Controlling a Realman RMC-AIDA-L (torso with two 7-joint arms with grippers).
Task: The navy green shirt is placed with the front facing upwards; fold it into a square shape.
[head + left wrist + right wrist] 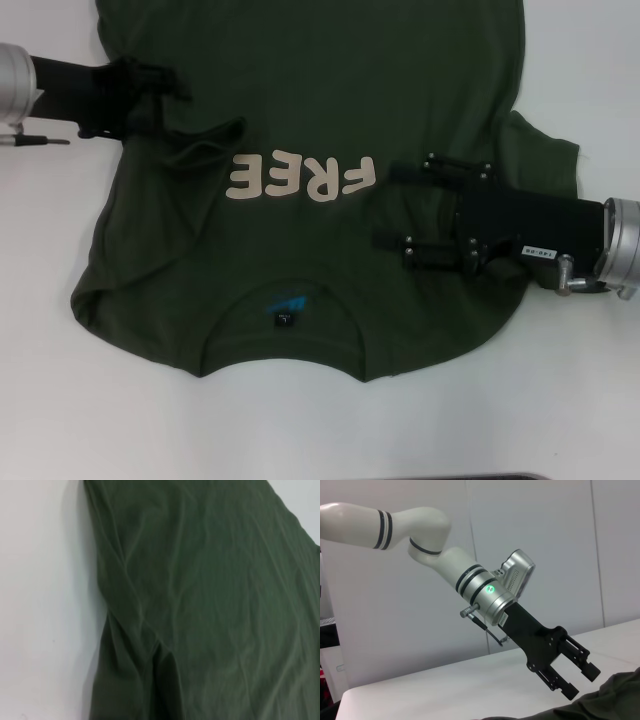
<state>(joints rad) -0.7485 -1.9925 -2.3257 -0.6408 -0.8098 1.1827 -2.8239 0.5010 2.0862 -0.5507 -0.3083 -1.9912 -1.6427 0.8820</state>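
Note:
The navy green shirt [300,90] lies front up on the white table [60,400], with its collar and blue label [288,308] nearest me and the cream "FREE" lettering [300,178] upside down. Its left sleeve is bunched inward [205,148], while the right sleeve [545,150] lies spread out. My left gripper [165,105] is at the shirt's left edge; the right wrist view shows this left gripper [580,680] open just above the cloth [612,695]. My right gripper [388,206] hovers open over the shirt's right chest, holding nothing. The left wrist view shows shirt fabric [210,605] and white table.
Bare white table [45,605] surrounds the shirt on the left, right and near sides. A dark edge [500,477] shows at the table's near side. A pale wall [545,540] stands behind the table.

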